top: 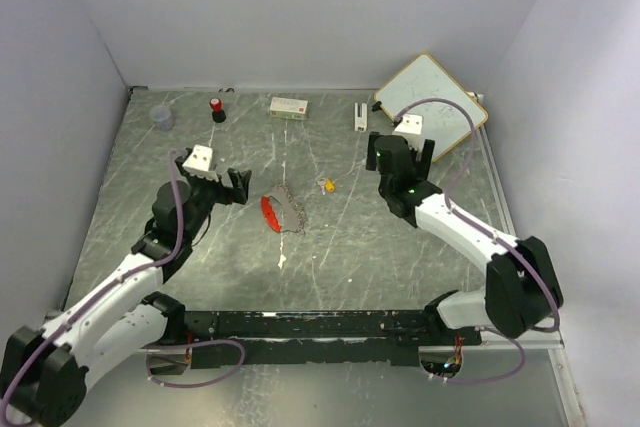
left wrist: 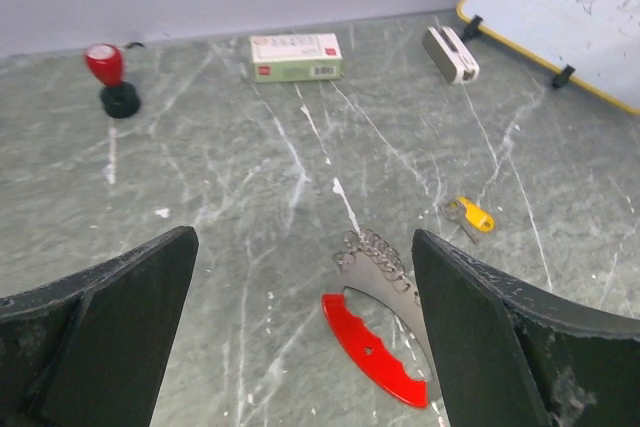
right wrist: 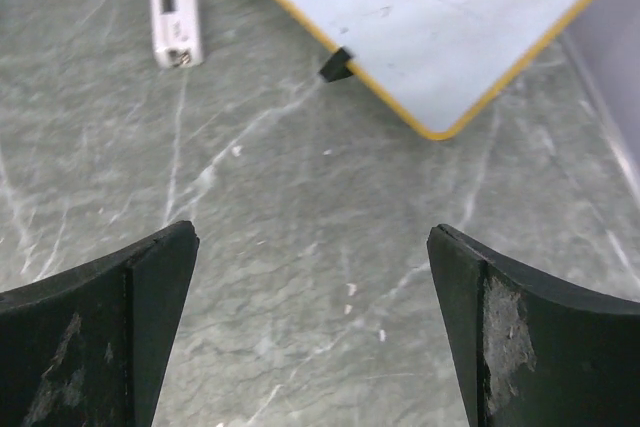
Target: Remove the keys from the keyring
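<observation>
On the grey-green marbled table (top: pixel 400 267), the grey curved part of a red-handled tool, edged with metal loops (top: pixel 288 207) (left wrist: pixel 374 247), was seen lying near the middle, between the two arms. The tool's narrow, curved bright-red handle (top: pixel 269 213) (left wrist: pixel 372 349) was found just beside it on its left in the top view. The keyring, with a yellow tag (top: pixel 326 185) (left wrist: pixel 476 216), was seen lying apart from the tool, to its right and farther back, with small silvery keys on it.

The left gripper (top: pixel 238 187) (left wrist: pixel 303 247) was held with its black fingers spread wide and nothing between them. In the left wrist view, the tool's grey part and red handle were framed in the gap, close to the right-hand finger (left wrist: pixel 480 327).

The right gripper (top: pixel 400 150) (left wrist: pixel 312 237) was likewise spread apart and empty, over bare table. It was pointed towards the yellow-framed whiteboard (top: pixel 430 105) (right wrist: pixel 430 17), well away from the keys.

Along the back of the table, a clear plastic cup (top: pixel 162 117), a red-knobbed black stamp (top: pixel 216 109) (left wrist: pixel 112 77), a white and green cardboard box (top: pixel 289 106) (left wrist: pixel 296 56) and a small white oblong device (top: pixel 361 115) (right wrist: pixel 172 25) were seen set out from left to right. The whiteboard was propped in the far right corner.
</observation>
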Robot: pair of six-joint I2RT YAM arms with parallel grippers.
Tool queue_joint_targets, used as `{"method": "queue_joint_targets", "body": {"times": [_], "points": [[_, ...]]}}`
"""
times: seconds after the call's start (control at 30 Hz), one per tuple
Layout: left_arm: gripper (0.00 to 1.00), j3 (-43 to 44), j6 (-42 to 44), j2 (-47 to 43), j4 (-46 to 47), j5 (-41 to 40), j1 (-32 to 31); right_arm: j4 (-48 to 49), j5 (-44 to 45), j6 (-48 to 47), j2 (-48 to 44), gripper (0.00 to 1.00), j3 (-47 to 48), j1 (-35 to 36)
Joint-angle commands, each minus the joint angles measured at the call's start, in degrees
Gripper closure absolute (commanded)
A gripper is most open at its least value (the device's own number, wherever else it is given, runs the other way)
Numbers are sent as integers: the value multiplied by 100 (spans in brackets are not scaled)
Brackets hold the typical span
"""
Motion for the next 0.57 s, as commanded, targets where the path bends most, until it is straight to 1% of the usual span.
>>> {"method": "queue_joint_targets", "body": {"times": [0.0, 0.17, 0.27, 0.37, 0.53], "points": [[1, -136, 95, -829, -928, -759, 40, 224, 1097, 106, -557, 0, -278, -23], [1, -562, -243, -1852, -991, -877, 41, 345, 1553, 61, -1272, 0, -687, -25], [1, -607, -251, -2187, -1158, -1022, 40, 409, 1728, -4, -1594, 0, -888, -24], [1, -590, -256, -2239, -1194, -1084, 43, 422, 1743, -41, -1720, 0, -982, -22], [1, -468, -263, -1910, -1263, -1000, 40, 427, 1569, -116, -1688, 0, -988, -26]]}}
